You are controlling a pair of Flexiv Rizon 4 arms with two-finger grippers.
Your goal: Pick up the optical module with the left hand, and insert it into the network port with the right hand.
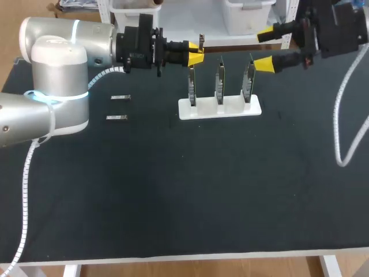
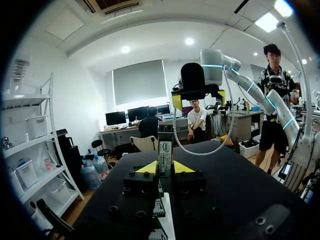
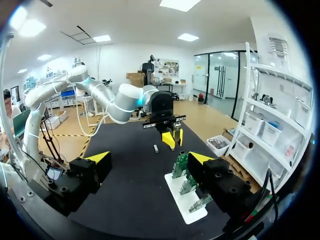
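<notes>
Our left tool point(image 1: 196, 54): clamped on module point(image 2: 165, 147), its small label showing only in left wrist view. Our right tool point(image 1: 264, 50): spread apart.

Three boards point(image 1: 220, 78) stand in a rack point(image 1: 202, 110), with two modules point(image 1: 120, 97) lying to its left. The left gripper point(image 1: 196, 53), clasping a module point(image 2: 165, 147), hangs by the leftmost board, and the right gripper point(image 1: 264, 49) by the rightmost.

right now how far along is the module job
Done: the left gripper is shut on an optical module, lifted off the table. In hand: it holds it by the boards in the white holder, with the right gripper open opposite. Left: handover and insertion. Two more modules lie on the table.
</notes>
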